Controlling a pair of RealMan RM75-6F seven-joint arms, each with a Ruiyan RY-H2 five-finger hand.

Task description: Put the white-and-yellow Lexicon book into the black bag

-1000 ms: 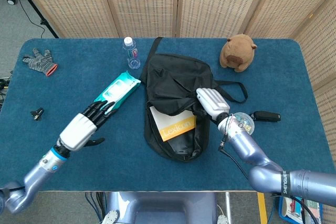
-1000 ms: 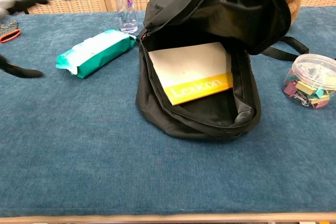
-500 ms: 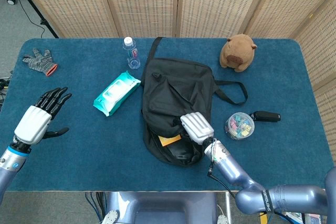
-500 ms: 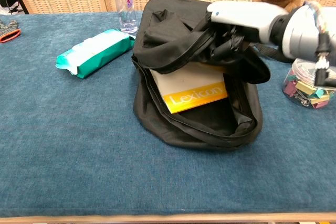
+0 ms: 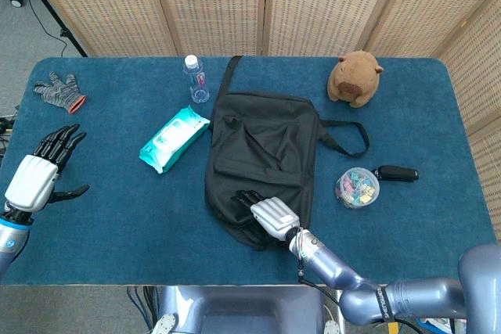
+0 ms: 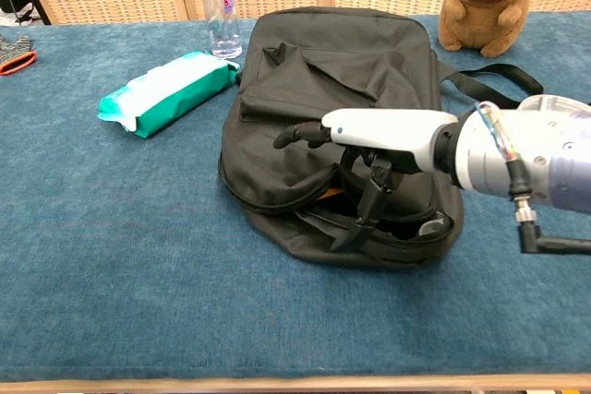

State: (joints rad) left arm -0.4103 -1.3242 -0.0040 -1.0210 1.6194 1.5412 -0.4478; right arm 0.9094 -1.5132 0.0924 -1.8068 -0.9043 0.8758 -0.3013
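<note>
The black bag [image 5: 262, 150] lies in the middle of the table, its top flap lowered almost flat over the opening. Of the Lexicon book only an orange sliver [image 6: 326, 195] shows in the gap in the chest view; the head view hides it. My right hand [image 5: 270, 213] rests on the bag's near end, open, with dark fingers [image 6: 367, 202] reaching down across the opening. Far out at the table's left edge, my left hand [image 5: 37, 176] hovers with fingers spread and nothing in it.
A teal wipes pack [image 5: 174, 140] and a water bottle [image 5: 195, 78] lie left of the bag. A plush capybara [image 5: 354, 77] sits at the back right, and a jar of clips [image 5: 357, 188] and a black stapler [image 5: 395, 173] lie right. A grey glove [image 5: 59, 90] lies at the far left.
My right hand has come toward the near edge, bringing the flap down over the book, which is now nearly hidden. My left hand has drawn away to the table's left edge.
</note>
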